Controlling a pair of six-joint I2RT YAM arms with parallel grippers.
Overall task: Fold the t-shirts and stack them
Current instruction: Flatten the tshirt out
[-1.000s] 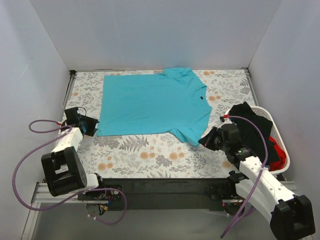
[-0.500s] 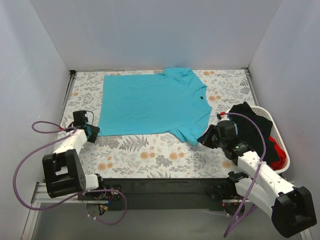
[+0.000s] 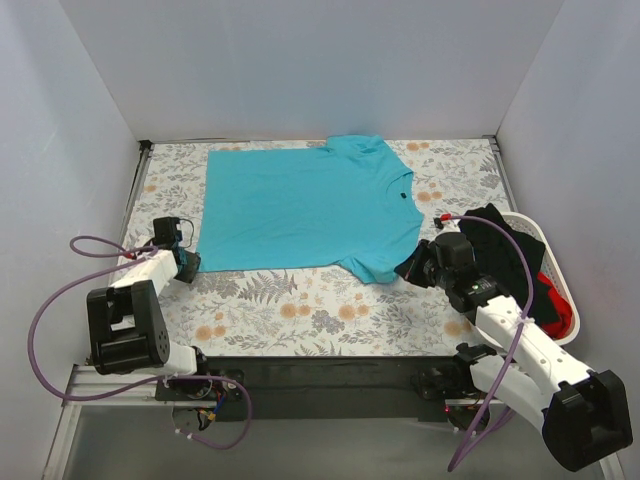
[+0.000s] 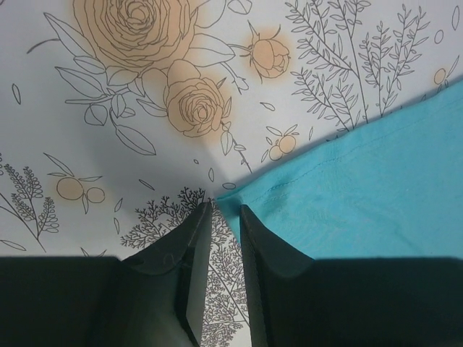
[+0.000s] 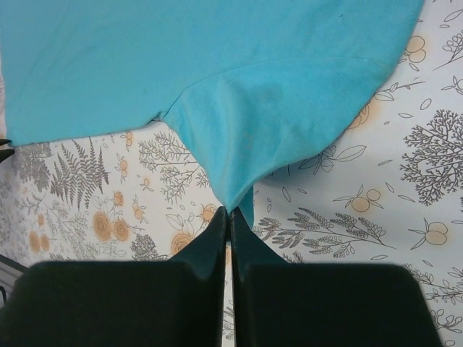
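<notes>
Grey floral cloth with orange blossoms [image 3: 300, 312] covers the worktop inside a plain, pale-walled enclosure. A teal t-shirt [image 3: 300, 205] lies on it, spread flat in a single layer. Its collar points right and its hem runs down the left side. One short sleeve reaches away from the robot and the other reaches toward it.

By the look of it, the task is at its very beginning. The teal t-shirt shows no fold and no stack of folded shirts is visible. Just right of the teal t-shirt stands a white basket [image 3: 541, 236]. A crumpled black t-shirt [image 3: 505, 258] spills over its rim, with a red t-shirt [image 3: 558, 318] beneath it. Both are unfolded, so every shirt remains to be done.

The right fingers [image 5: 212, 242] are pressed together on the tip of the teal t-shirt's near sleeve. The fabric narrows to a point where it enters them, so they appear to be pinching it.

The left fingers [image 4: 189, 249] sit low at the teal t-shirt's near hem corner. A narrow gap shows between them, with floral cloth visible through it. The corner's tip lies right at the mouth of that gap, and one finger overlaps the hem edge. They have not closed on the fabric, and it is unclear whether any of it is caught.
</notes>
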